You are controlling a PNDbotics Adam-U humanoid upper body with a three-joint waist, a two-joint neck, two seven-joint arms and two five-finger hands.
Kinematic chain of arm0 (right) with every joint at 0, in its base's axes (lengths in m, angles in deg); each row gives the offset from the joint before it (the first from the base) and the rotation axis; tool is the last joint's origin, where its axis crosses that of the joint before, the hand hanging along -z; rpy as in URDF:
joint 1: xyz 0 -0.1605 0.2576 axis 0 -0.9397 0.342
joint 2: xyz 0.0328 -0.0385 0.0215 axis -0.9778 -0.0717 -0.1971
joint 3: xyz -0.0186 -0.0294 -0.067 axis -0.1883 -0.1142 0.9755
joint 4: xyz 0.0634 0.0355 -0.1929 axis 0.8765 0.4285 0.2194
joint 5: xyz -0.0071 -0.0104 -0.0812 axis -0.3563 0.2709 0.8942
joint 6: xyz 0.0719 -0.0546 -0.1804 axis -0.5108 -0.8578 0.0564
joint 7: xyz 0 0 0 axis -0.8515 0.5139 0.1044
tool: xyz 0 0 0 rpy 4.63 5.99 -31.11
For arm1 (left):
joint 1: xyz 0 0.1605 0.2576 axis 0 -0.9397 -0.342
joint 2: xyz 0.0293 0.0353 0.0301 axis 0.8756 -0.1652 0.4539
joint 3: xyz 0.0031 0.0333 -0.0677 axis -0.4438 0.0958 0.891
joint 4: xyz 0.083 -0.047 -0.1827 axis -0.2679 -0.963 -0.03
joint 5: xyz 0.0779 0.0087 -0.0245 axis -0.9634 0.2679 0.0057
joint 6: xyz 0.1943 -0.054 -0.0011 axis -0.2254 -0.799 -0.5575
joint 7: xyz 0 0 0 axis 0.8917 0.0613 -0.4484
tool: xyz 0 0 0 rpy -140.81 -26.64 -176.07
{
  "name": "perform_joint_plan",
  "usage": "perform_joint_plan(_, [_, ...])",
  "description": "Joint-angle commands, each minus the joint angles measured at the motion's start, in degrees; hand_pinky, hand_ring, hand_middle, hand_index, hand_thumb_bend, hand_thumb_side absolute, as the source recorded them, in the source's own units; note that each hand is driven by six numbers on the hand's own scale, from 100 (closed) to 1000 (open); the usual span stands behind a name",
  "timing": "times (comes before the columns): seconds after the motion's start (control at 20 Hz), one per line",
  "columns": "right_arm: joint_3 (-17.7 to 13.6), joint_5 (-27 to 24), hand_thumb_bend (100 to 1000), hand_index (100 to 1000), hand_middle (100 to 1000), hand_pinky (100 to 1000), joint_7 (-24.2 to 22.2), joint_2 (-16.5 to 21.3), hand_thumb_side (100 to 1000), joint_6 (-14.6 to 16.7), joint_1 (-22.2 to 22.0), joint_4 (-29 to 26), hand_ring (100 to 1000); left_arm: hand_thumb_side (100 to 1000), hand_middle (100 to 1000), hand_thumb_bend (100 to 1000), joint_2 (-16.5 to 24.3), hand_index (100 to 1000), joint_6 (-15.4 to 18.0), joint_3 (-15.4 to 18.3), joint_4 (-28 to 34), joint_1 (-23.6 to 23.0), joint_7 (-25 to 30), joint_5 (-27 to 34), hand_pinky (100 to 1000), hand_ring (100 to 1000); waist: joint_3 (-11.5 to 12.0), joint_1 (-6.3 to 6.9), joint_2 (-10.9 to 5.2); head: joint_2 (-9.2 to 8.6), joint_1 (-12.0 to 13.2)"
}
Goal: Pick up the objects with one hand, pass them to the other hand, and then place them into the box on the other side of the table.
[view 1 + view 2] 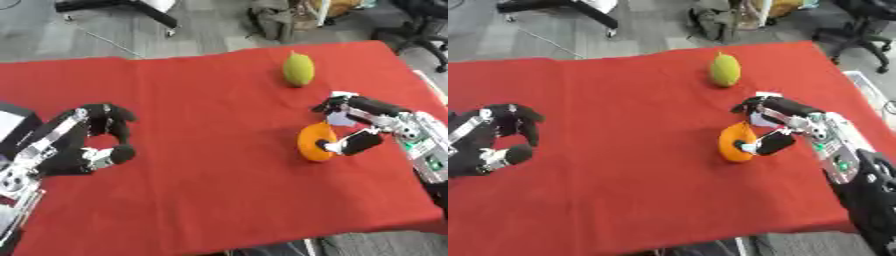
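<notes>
An orange round fruit (313, 141) sits on the red tablecloth (210, 120), right of centre. My right hand (378, 113) comes in from the right and reaches for it: the fingers (336, 105) are spread open above and behind it and the thumb (353, 144) presses on its near side. A yellow-green fruit (298, 69) stands farther back, apart from both hands. My left hand (77, 148) hovers at the left side of the cloth, fingers loosely curved, holding nothing. A dark box (12, 124) with a pale inside shows at the left edge, just behind that hand.
A white scrap (343, 94) lies on the cloth just behind my right hand. Part of a pale container (866, 86) shows off the table's right edge. Office chairs and bags stand on the floor beyond the far edge.
</notes>
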Motion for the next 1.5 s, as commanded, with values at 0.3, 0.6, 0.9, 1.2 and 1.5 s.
perform_joint_plan(0.3, [-1.75, 0.65, 224, 840, 784, 857, -0.77, 1.65, 308, -0.80, 0.15, 1.12, 813, 543, 477, 732, 1.48, 699, 0.09, 0.55, 0.71, 0.44, 0.32, -0.20, 658, 485, -0.12, 0.01, -0.60, -0.14, -0.54])
perform_joint_plan(0.6, [-0.57, 0.99, 202, 801, 754, 852, -0.63, -0.24, 303, 0.10, 1.12, 2.03, 802, 544, 477, 729, 1.32, 698, 0.08, 0.44, 0.76, 0.54, 0.42, -0.14, 658, 487, 0.06, 0.07, -0.50, -0.14, -0.24])
perform_joint_plan(0.9, [0.06, 1.28, 100, 632, 603, 815, 2.67, -1.61, 226, 0.98, 1.79, 1.92, 719, 545, 477, 726, 1.24, 698, 0.06, 0.38, 0.79, 0.64, 0.42, -0.09, 659, 487, 0.31, 0.09, -0.33, -0.14, -0.02])
perform_joint_plan(1.2, [0.29, 0.50, 100, 483, 475, 774, 9.58, -2.33, 153, 2.24, 2.08, -0.53, 626, 545, 478, 722, 1.36, 697, -0.03, 0.42, 0.68, 0.70, 0.31, -0.06, 660, 487, 0.53, 0.09, -0.30, -0.14, 0.64])
perform_joint_plan(1.5, [2.69, -0.65, 100, 440, 449, 762, 13.48, -4.25, 133, 5.04, 2.63, -8.95, 604, 550, 478, 717, 1.74, 697, -0.12, 0.80, 0.36, 0.95, -0.14, -0.13, 660, 487, 0.50, 0.26, -0.23, -0.14, 3.28])
